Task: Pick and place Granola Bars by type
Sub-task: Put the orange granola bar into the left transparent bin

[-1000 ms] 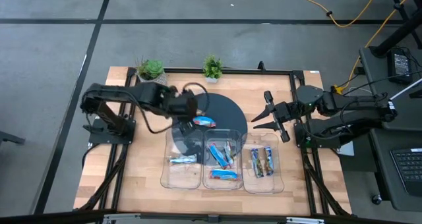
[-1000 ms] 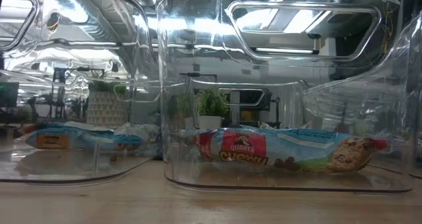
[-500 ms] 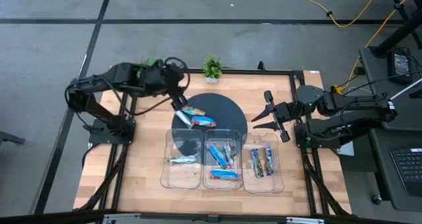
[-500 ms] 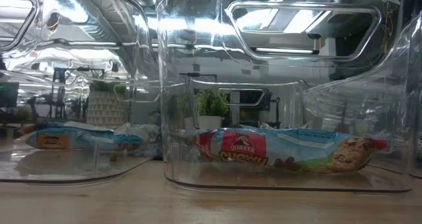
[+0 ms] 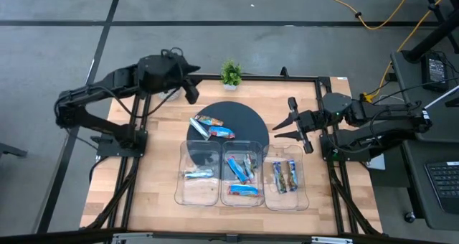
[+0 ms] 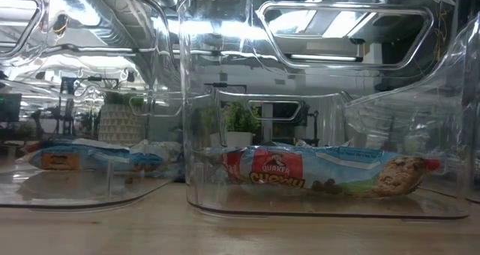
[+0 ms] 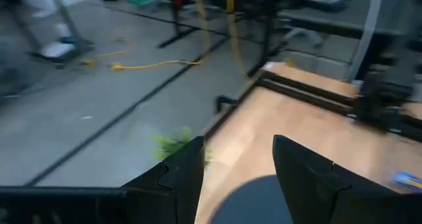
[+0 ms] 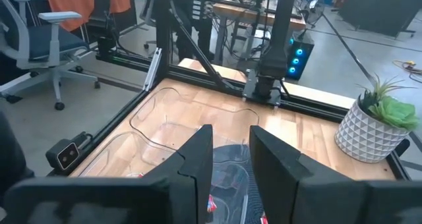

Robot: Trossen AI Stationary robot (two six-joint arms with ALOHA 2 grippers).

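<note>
Three granola bars lie flat on a dark round plate (image 5: 240,118): a silvery-blue one (image 5: 199,127), a brownish one (image 5: 212,120) and a blue-red one (image 5: 223,133). More bars lie in three clear trays at the near side: one in the left tray (image 5: 197,174), several in the middle tray (image 5: 242,176), two in the right tray (image 5: 284,176). My left gripper (image 5: 191,93) (image 7: 237,148) hangs open and empty, high over the table's far left. My right gripper (image 5: 281,120) (image 8: 231,135) waits open and empty, right of the plate.
A small potted plant (image 5: 230,73) stands at the far edge; a white-potted plant (image 8: 372,122) shows in the right wrist view. In the low view a Quaker Chewy bar (image 6: 322,172) lies in the nearest tray. A black frame rims the table.
My left gripper has risen from high above the dark plate and drawn back toward the table's far left corner, tipping from pointing down to nearly level. The bars on the plate's left part, covered by it before, now show. They have not moved in the last half second.
</note>
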